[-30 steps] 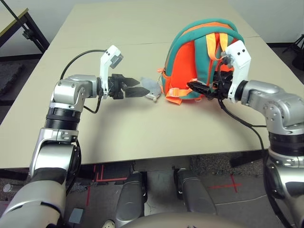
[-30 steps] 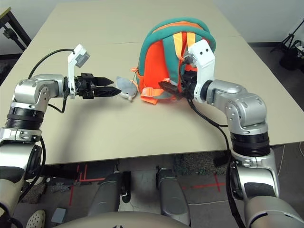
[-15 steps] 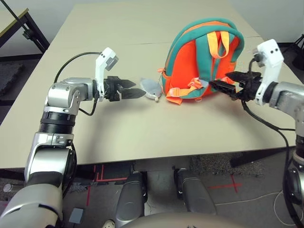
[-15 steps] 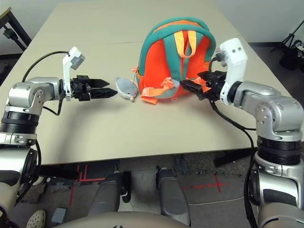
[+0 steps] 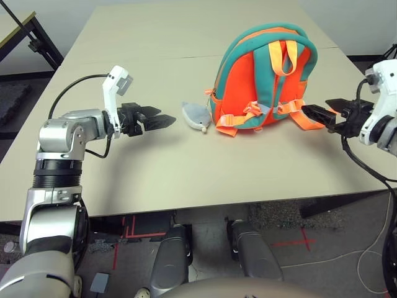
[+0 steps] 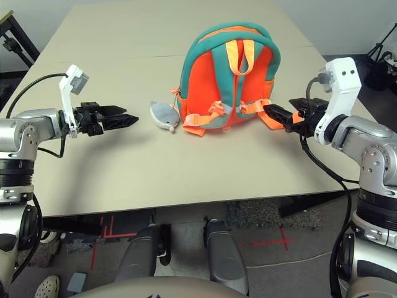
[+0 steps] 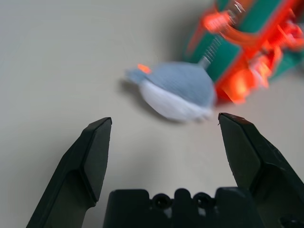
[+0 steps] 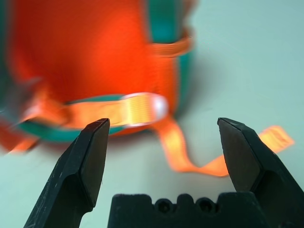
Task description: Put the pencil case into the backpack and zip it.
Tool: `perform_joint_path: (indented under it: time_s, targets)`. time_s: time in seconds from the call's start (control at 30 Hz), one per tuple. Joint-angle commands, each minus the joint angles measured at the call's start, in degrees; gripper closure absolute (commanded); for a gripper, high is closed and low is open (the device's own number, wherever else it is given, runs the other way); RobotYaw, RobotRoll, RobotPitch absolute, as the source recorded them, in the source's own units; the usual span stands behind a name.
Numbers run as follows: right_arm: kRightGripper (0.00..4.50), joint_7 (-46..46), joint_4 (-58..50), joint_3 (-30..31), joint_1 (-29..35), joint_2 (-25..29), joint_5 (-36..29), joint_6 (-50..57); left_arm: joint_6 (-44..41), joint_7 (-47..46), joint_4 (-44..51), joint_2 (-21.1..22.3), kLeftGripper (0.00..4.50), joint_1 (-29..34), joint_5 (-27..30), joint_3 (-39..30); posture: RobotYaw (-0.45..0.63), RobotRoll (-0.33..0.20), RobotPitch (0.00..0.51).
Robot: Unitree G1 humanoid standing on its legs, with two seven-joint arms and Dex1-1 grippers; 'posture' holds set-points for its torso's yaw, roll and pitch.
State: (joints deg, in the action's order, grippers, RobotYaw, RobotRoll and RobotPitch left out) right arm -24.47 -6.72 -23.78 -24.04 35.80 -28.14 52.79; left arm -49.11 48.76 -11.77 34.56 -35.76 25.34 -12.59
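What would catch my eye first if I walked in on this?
Probably the bright orange and teal backpack, standing upright on the pale table. Beside it, on the robot's left, lies a little grey plush toy. Then the robot's two silver arms, each ending in an open black gripper: the left short of the toy, the right by the backpack's loose strap.

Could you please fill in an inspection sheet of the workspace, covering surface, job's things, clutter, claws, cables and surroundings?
Surface: pale table, a seam across it.
Job's things: backpack upright, grey toy beside it; pencil case: nothing seen; zip state: cannot tell.
Clutter: nothing seen.
Left claw: open, empty, left of the toy.
Right claw: open, by a loose strap end.
Cables: black, along both arms.
Surroundings: red floor tape, tripod beyond the table.
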Motion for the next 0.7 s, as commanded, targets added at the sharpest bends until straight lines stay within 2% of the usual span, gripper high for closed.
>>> perform_joint_path:
  time_s: [0.03,0.2,0.47,0.7]
  targets:
    - [0.02,2.91,2.42,-2.28,0.58,-2.71,1.27,-6.02,4.08,-5.00,1.10,-1.51,0.00,3.46,0.35,-4.06,-0.15,0.000,0.145]
    - [0.02,5.25,6.80,-3.31,0.54,-4.95,3.22,-15.11,11.10,-10.07,-0.71,-2.44,0.00,6.94,-0.61,-7.44,-0.13,0.000,0.148]
    - [0.02,7.66,15.67,-2.59,0.65,-4.66,8.69,-30.48,23.06,-17.08,-4.42,-3.96,0.00,10.97,-2.53,-10.74,-0.13,0.000,0.151]
    - [0.02,6.65,19.22,-2.40,1.47,-4.86,9.05,-36.27,32.42,-22.73,-10.99,-3.40,0.00,10.16,-4.11,-12.88,-0.12,0.000,0.160]
